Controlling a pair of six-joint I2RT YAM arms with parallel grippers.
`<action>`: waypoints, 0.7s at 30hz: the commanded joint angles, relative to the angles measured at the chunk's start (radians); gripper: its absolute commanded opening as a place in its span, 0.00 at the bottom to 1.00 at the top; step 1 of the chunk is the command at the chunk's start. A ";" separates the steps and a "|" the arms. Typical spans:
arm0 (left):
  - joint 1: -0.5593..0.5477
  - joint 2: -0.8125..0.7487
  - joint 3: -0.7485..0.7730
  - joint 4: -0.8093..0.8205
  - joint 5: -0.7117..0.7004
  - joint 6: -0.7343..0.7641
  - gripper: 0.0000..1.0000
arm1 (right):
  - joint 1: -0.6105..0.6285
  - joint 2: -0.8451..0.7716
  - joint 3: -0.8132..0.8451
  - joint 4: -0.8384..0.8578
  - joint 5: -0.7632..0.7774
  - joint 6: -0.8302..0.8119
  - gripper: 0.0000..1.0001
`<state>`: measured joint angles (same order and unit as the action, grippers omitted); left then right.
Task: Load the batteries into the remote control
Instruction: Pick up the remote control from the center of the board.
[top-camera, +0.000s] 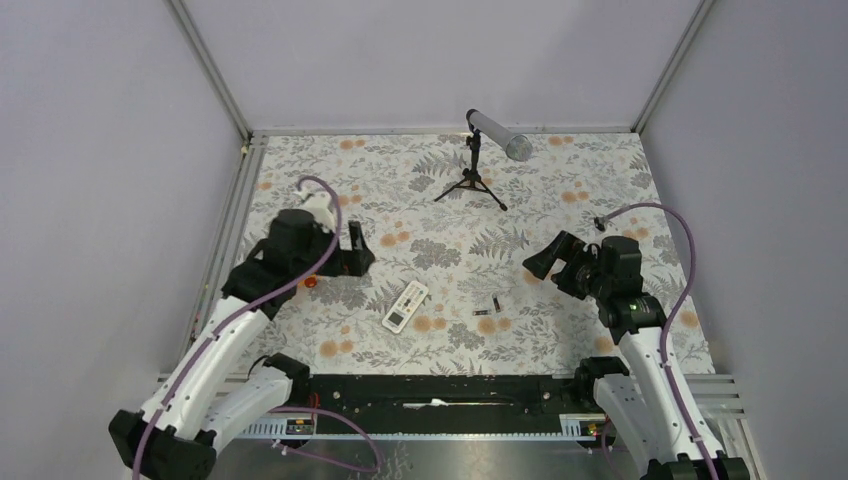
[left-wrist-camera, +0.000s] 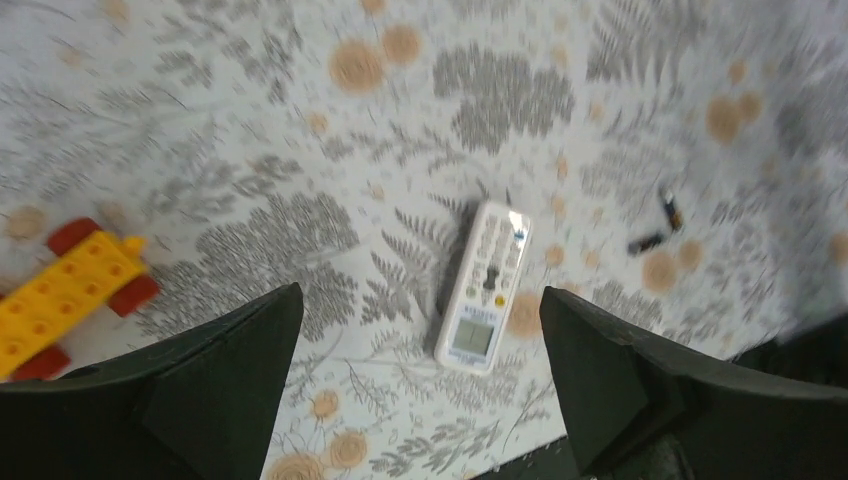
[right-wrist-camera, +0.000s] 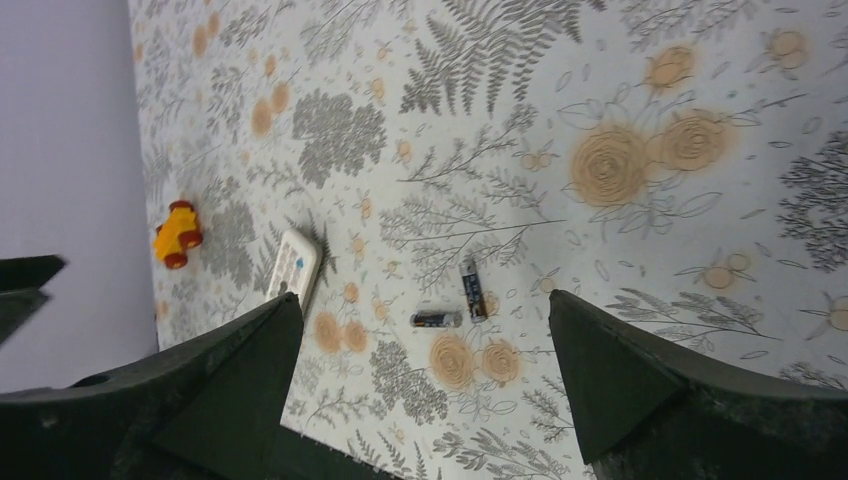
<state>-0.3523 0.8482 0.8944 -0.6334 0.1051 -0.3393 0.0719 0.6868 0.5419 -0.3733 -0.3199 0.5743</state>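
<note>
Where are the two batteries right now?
In the top view, the batteries lie loose on the table right of centre, close together, just right of the remote control and nearer the right gripper.

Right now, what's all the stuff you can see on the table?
remote control: one, white, buttons up, middle of the table towards the front
batteries: two, dark with metal ends, lying close together right of the remote control
toy car: one, yellow with red wheels, left of the remote control
microphone: one, silver-grey, on a black tripod at the far side
tablecloth: one, white with grey ferns and orange flowers
left tool: one, black, open, empty, left side
right tool: one, black, open, empty, right side
</note>
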 joint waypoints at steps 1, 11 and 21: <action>-0.145 0.030 -0.060 0.057 -0.124 0.029 0.99 | 0.000 0.000 0.001 0.066 -0.131 -0.041 1.00; -0.474 0.255 -0.190 0.224 -0.211 -0.126 0.99 | 0.000 -0.005 -0.056 0.050 -0.079 -0.002 1.00; -0.607 0.475 -0.196 0.297 -0.324 -0.139 0.97 | 0.000 0.019 -0.053 0.009 -0.051 -0.004 1.00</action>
<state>-0.9508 1.2842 0.7063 -0.4160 -0.1307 -0.4511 0.0719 0.7025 0.4839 -0.3546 -0.3832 0.5663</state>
